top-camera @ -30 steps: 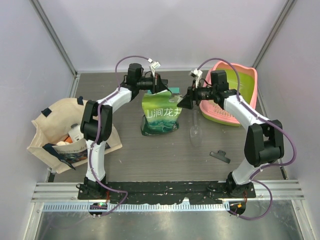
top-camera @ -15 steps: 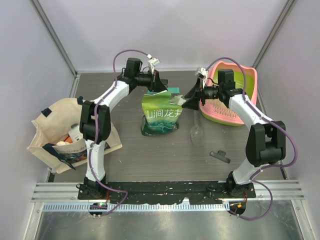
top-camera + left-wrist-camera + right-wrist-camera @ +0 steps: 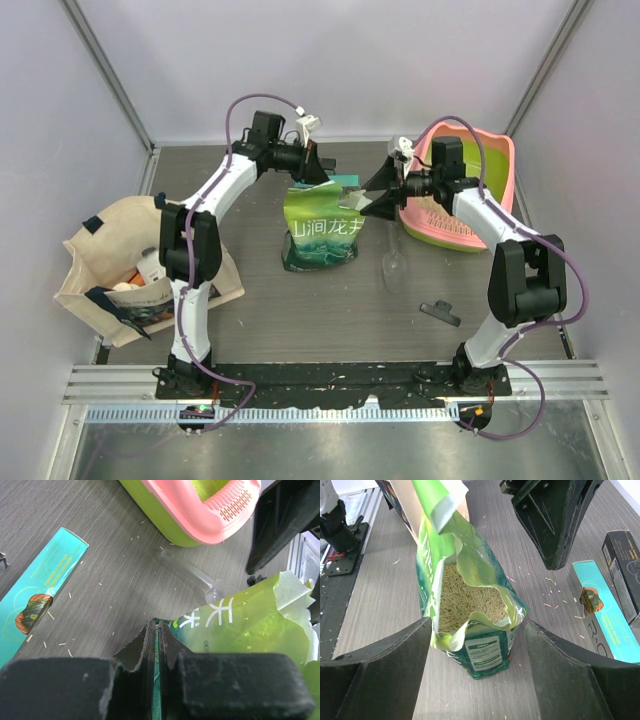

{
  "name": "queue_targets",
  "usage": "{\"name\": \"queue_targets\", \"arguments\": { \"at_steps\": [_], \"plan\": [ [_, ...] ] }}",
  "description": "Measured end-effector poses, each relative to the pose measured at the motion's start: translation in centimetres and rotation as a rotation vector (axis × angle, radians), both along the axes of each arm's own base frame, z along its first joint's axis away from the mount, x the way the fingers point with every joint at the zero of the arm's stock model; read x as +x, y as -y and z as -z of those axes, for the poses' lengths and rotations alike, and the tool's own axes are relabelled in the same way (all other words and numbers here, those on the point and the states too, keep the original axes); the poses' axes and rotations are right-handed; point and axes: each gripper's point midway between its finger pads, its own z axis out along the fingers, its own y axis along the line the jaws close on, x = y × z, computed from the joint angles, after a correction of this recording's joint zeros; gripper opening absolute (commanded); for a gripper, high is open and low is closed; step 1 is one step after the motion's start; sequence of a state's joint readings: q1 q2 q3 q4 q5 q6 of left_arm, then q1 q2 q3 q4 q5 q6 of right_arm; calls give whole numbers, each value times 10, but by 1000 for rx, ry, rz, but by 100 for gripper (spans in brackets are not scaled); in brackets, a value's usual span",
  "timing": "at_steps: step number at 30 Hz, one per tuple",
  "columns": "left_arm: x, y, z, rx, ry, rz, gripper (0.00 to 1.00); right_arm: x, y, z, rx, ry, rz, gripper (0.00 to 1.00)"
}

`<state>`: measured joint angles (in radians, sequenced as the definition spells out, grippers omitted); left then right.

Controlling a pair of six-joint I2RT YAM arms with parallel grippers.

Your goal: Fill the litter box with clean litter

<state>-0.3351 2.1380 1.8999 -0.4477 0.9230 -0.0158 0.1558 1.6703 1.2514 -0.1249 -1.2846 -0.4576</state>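
The litter box [image 3: 470,215], pink rim and lime-green basin, stands at the back right; its corner shows in the left wrist view [image 3: 200,515]. The clean litter [image 3: 470,597], pale beige granules, lies inside the open green printed bag [image 3: 320,230], which stands upright mid-table. My left gripper [image 3: 318,172] is shut on the bag's top edge [image 3: 158,630]. My right gripper [image 3: 362,198] is open; its jaws stand either side of the bag's mouth [image 3: 477,630], not touching it. No litter shows in the box.
A clear plastic scoop [image 3: 390,265] lies right of the bag. A teal carton [image 3: 346,183] lies behind the bag. A black clip [image 3: 440,312] lies at front right. A beige tote bag [image 3: 120,260] stands at the left.
My right gripper has risen a little and opened wider. My left gripper stays shut on the bag's edge.
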Motion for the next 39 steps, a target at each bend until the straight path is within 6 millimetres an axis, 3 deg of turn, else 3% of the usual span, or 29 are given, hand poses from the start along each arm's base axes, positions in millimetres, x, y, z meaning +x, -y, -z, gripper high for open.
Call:
{"name": "queue_targets", "arguments": {
  "at_steps": [7, 10, 20, 26, 30, 35, 39],
  "plan": [
    [-4, -4, 4, 36, 2, 9, 9, 12, -6, 21, 3, 33, -13, 80],
    [-5, -6, 7, 48, -5, 10, 9, 15, -9, 20, 16, 55, -16, 80],
    [-5, -9, 10, 64, -5, 6, 9, 15, -22, 17, 63, 28, -62, 65],
    [-6, -10, 11, 69, -9, 5, 8, 10, -28, 20, 72, -26, -73, 63],
    [-6, -11, 12, 73, -10, 6, 8, 4, -31, 23, 99, -86, -65, 63],
    [-6, -11, 13, 77, -11, 2, 9, 0, -34, 22, 183, -199, -45, 55],
    [-6, -12, 13, 78, -13, 1, 9, 8, -39, 34, 239, -437, -17, 54]
  ]
}}
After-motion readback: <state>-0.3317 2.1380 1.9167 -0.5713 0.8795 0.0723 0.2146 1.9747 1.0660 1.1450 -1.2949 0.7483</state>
